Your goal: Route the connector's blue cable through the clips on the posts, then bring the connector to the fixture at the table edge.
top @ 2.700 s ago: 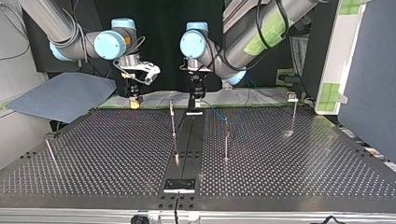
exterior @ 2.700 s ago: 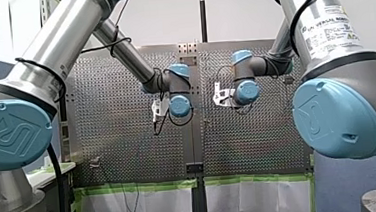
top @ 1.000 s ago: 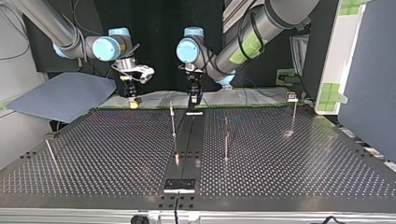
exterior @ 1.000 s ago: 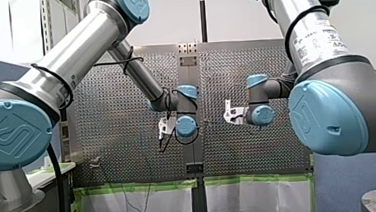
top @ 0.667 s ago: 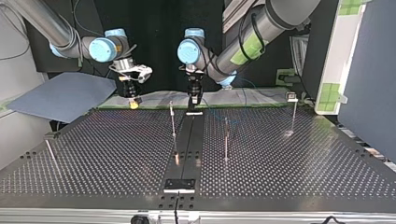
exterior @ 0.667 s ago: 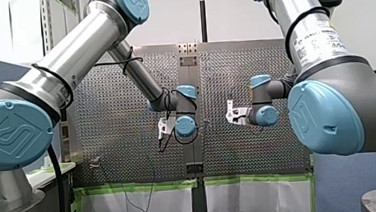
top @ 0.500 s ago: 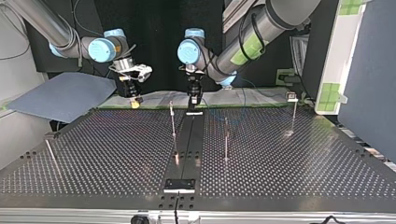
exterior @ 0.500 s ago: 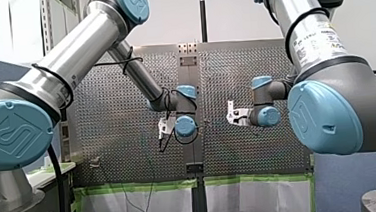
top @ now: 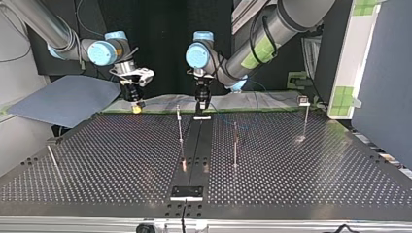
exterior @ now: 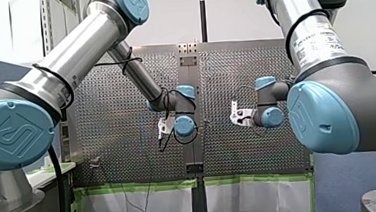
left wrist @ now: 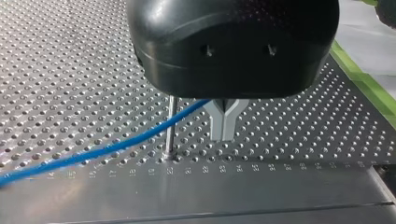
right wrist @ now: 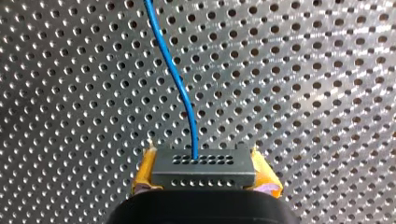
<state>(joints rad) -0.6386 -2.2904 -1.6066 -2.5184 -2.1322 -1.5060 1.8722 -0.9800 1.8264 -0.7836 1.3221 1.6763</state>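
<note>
Currently: perforated metal table (top: 121, 160), shiny grey, thin steel posts (top: 180, 127) standing on it, dark backdrop (top: 165, 19) behind. Right gripper (right wrist: 204, 179) clamps the connector (right wrist: 203, 161), a dark grey block with rows of holes, between yellow pads (right wrist: 144, 170), near the table's far edge at top view's left. Blue cable (right wrist: 175, 79) leaves it in a slack curve. Left gripper (left wrist: 225, 126): metal fingers (left wrist: 219, 121) pressed together beside one post; cable reaches them, pinch unclear.

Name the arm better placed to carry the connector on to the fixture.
Right. My right gripper clamps the connector between its yellow pads, the blue cable leading out ahead. My left gripper is shut on that cable beside a post and has no hold on the connector.
</note>
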